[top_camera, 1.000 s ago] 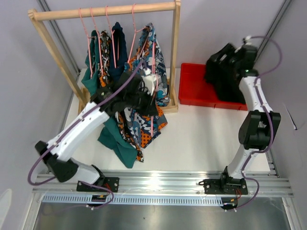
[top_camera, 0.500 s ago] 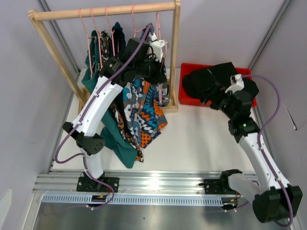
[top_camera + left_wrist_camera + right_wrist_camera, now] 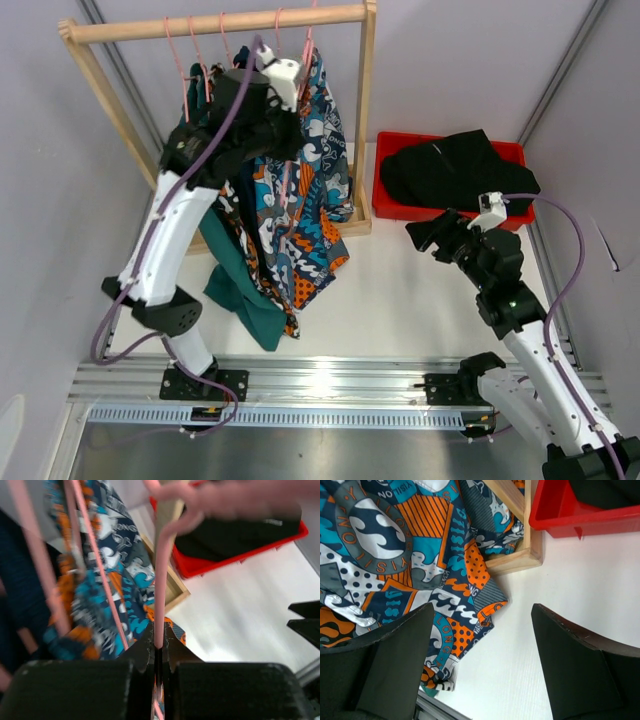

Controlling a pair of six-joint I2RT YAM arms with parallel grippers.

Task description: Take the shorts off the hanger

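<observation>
Left pincer (image 3: 159, 642) grips the pink hanger wire (image 3: 161, 580) tight; right pincer (image 3: 482, 630) gapes wide, released.

Bare white surface (image 3: 420, 290) lies open in front of the red bin (image 3: 392, 143), and the right pincer (image 3: 430, 235) hangs over it with jaws spread wide, nothing between them. Leftward the blue-orange-white patterned shorts (image 3: 300, 210) drape down past the rack's base (image 3: 515, 562) and the teal-green shorts (image 3: 245, 300) trail onto the surface, blocking that side. Up at the rail the pink hangers (image 3: 159, 595) crowd together with the left arm (image 3: 168, 235) raised among them. The rack's right post (image 3: 366, 110) stands between clothing and bin.
</observation>
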